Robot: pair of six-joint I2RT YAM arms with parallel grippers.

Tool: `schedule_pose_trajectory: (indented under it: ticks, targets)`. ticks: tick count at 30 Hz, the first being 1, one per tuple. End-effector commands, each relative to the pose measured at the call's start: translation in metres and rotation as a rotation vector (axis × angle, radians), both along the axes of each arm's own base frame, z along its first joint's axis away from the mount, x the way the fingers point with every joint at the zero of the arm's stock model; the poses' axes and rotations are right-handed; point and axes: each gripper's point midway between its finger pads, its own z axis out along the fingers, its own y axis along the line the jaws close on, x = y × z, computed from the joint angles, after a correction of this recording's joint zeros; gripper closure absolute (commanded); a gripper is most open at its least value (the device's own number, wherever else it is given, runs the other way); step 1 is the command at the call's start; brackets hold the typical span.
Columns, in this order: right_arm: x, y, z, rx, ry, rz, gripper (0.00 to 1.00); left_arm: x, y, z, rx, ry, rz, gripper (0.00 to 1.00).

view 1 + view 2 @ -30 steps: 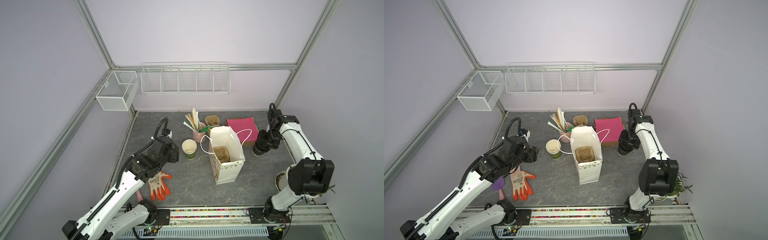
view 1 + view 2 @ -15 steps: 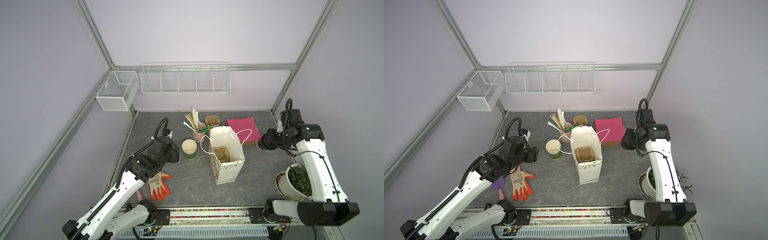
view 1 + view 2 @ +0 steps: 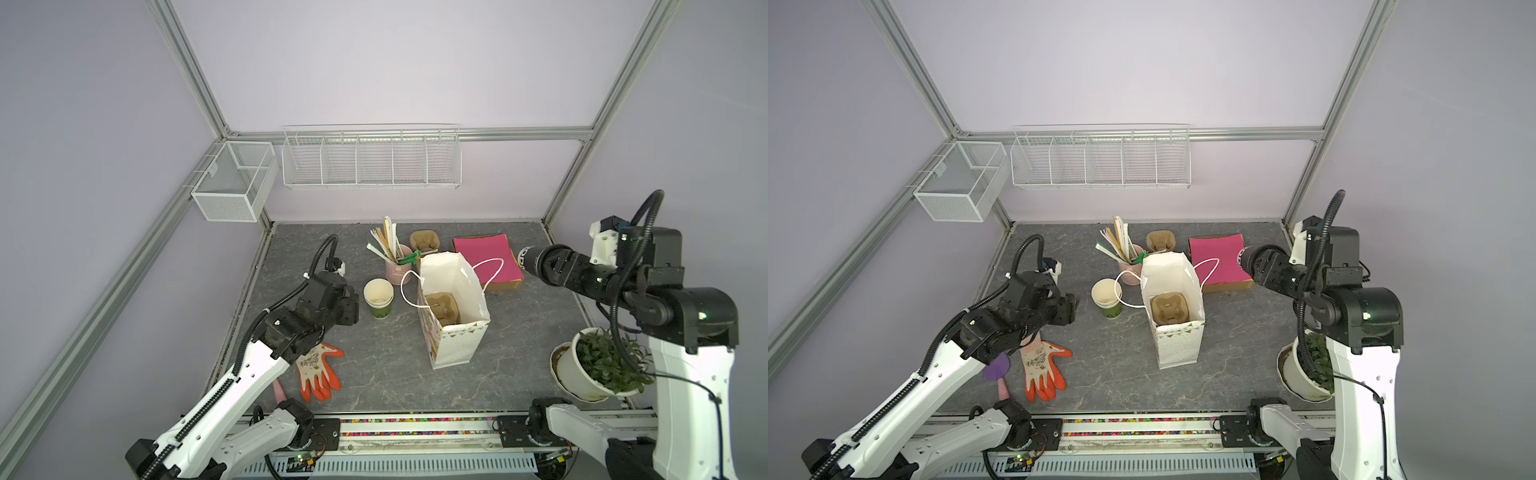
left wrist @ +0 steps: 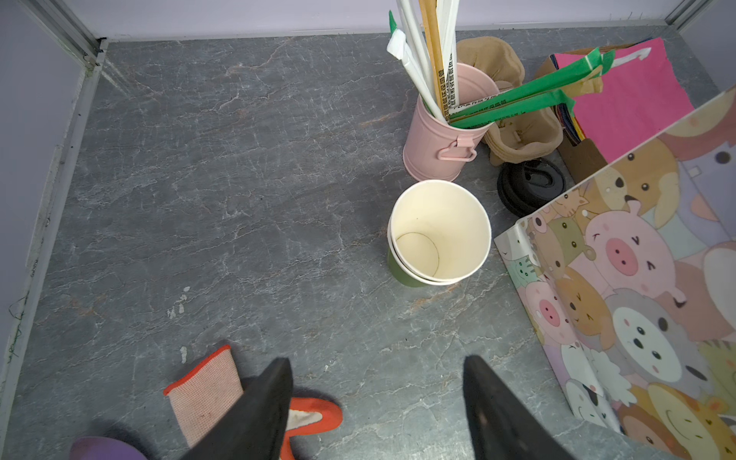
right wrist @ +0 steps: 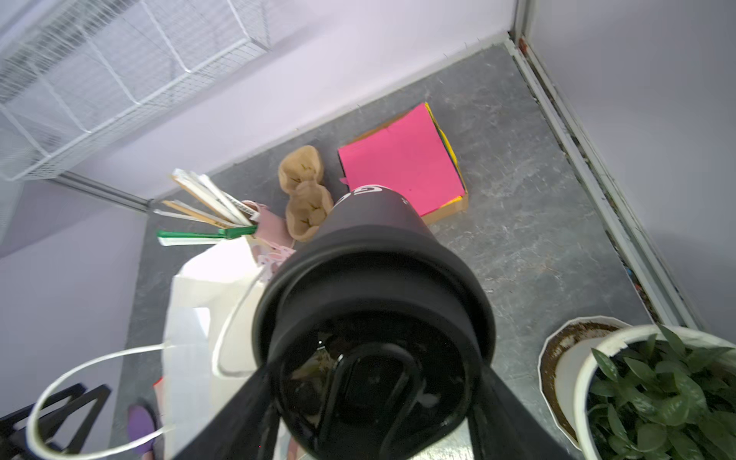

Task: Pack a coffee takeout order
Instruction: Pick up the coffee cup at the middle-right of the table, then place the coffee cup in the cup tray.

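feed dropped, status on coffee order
Left gripper open. Right gripper shut on black lidded cup. Brown pulp carrier in white paper bag. White cord handle between cup and bag.

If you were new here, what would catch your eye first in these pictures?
The right gripper holds a black lidded cup sideways in the air by the pink paper stack. Mid-table, the white gift bag stands open with a pulp carrier inside.

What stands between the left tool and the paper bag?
Only the green cup stands between the left tool and the bag. The rest of that stretch is bare table. This shows in both top views.
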Motion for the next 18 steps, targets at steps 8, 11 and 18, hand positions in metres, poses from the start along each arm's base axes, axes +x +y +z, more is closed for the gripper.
schedule_pose_trajectory:
  ticks: [8, 11, 18]
  targets:
    - [-0.019, 0.051, 0.057, 0.208, -0.183, 0.238, 0.31, -0.001, 0.001, -0.008, 0.018, 0.026, -0.002, 0.31]
    - [-0.022, 0.061, 0.065, 0.238, -0.192, 0.283, 0.31, 0.000, 0.001, -0.008, 0.020, 0.027, -0.002, 0.32]
    - [-0.022, 0.086, 0.066, 0.217, -0.161, 0.381, 0.32, 0.002, 0.001, -0.010, 0.029, 0.034, 0.005, 0.31]
